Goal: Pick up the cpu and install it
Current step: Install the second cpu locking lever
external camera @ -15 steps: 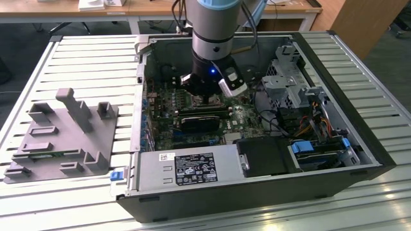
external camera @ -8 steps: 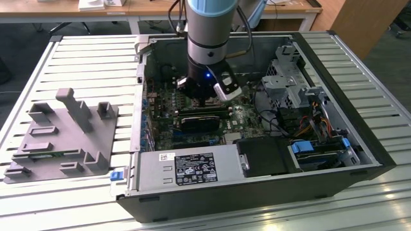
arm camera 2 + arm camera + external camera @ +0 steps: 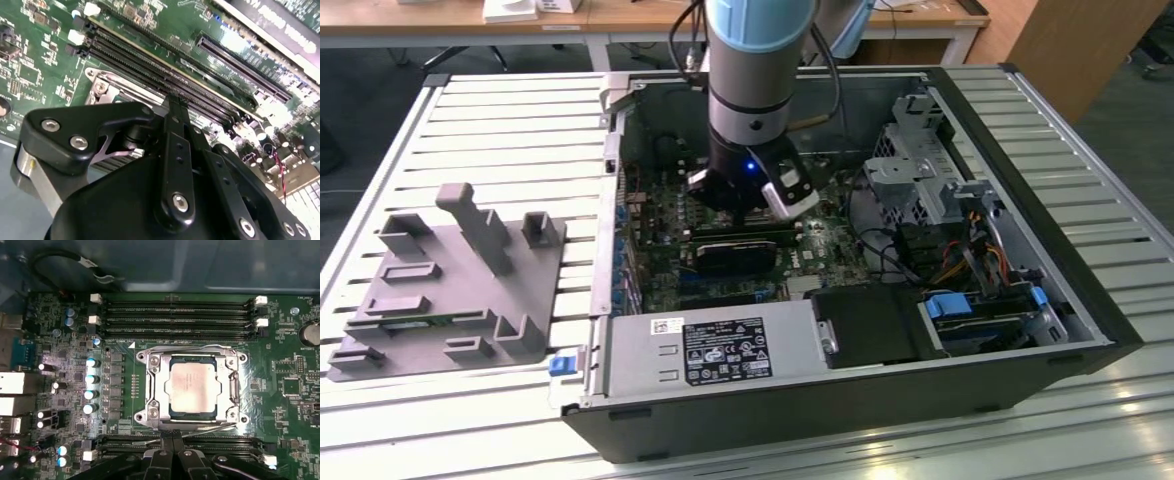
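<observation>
While arm hangs inside open computer case [image 3: 854, 400], scene across exterior view from its left: one grey fixture [image 3: 454, 290] with upright posts on slatted counter [image 3: 480, 120], apart from case; one gripper [image 3: 750, 212] low over motherboard [image 3: 667, 270]. In first wrist view: one cpu [image 3: 193, 385], silver top up, seated flat within one socket frame [image 3: 150, 390], memory slots [image 3: 175, 315] on two sides. Gripper [image 3: 172, 450] fingers pressed together, holding nothing, just beside socket frame edge; in second wrist view too [image 3: 172, 102].
</observation>
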Robot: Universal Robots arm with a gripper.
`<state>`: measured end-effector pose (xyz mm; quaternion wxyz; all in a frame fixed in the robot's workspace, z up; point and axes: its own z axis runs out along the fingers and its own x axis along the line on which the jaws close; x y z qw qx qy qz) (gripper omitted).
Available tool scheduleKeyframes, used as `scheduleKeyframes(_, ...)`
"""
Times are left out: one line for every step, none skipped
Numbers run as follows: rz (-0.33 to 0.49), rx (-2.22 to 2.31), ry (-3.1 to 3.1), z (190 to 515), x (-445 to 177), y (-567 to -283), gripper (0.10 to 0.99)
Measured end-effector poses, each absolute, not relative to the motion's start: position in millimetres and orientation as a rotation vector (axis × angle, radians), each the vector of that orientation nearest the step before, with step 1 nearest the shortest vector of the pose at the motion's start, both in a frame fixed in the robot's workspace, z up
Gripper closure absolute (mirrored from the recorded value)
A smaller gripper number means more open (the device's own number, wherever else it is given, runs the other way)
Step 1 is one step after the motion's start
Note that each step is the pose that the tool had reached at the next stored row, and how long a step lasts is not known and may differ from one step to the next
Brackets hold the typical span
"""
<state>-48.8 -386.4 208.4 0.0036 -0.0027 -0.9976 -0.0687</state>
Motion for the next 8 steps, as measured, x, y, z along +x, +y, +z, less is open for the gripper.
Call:
scheduleKeyframes(-0.23,-0.009,-3.126,208.3,-49.6,-387.7,0.98)
scheduleKeyframes(-0.246,-0.009,-3.125,208.3,-50.3,-389.0,0.98)
scheduleKeyframes(-0.261,-0.009,-3.124,208.3,-51.0,-390.3,0.98)
scheduleKeyframes(-0.273,-0.009,-3.123,208.3,-52.1,-391.6,0.98)
scheduleKeyframes(-0.284,-0.009,-3.122,208.2,-53.3,-392.9,0.98)
scheduleKeyframes(-0.293,-0.009,-3.121,208.2,-54.8,-394.1,0.98)
scheduleKeyframes(-0.3,-0.008,-3.12,208.2,-56.5,-395.4,0.98)
scheduleKeyframes(-0.306,-0.008,-3.12,208.1,-58.4,-396.8,0.98)
